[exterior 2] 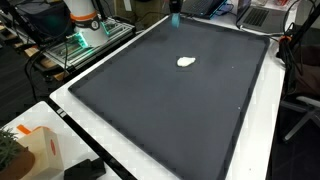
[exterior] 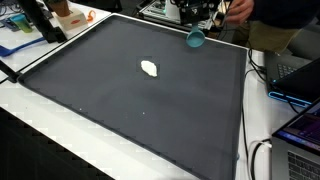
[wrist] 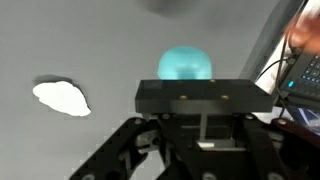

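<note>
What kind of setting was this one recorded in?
Probably a robotics lab or office workbench. Open laptops and loose cables crowd the edge of a white table, and a large dark work mat covers its top.

A mat (exterior: 120, 110) covers most of a table (exterior: 30, 100). A small lump (exterior: 150, 68) lies on the mat near its middle. In an exterior view, a cup (exterior: 196, 39) is at the mat's far edge, behind and right of the lump, well apart from it.
</note>
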`<state>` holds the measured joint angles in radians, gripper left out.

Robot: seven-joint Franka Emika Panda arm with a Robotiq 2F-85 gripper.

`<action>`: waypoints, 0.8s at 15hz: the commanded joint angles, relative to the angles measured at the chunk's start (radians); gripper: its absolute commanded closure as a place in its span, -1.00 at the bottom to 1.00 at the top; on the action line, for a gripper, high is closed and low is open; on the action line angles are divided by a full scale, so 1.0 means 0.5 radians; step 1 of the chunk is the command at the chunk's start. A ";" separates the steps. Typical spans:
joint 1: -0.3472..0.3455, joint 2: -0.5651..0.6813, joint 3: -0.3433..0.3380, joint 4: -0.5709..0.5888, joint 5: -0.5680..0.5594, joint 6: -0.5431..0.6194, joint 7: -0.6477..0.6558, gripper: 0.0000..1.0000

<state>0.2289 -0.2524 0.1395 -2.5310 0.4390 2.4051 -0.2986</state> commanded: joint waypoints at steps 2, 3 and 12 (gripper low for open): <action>0.027 0.000 -0.024 -0.004 -0.011 -0.003 0.010 0.07; 0.029 0.000 -0.024 -0.005 -0.011 -0.003 0.010 0.07; 0.001 -0.208 -0.074 -0.178 -0.079 0.418 -0.131 0.57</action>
<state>0.2316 -0.2731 0.1286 -2.5581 0.4298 2.5034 -0.3380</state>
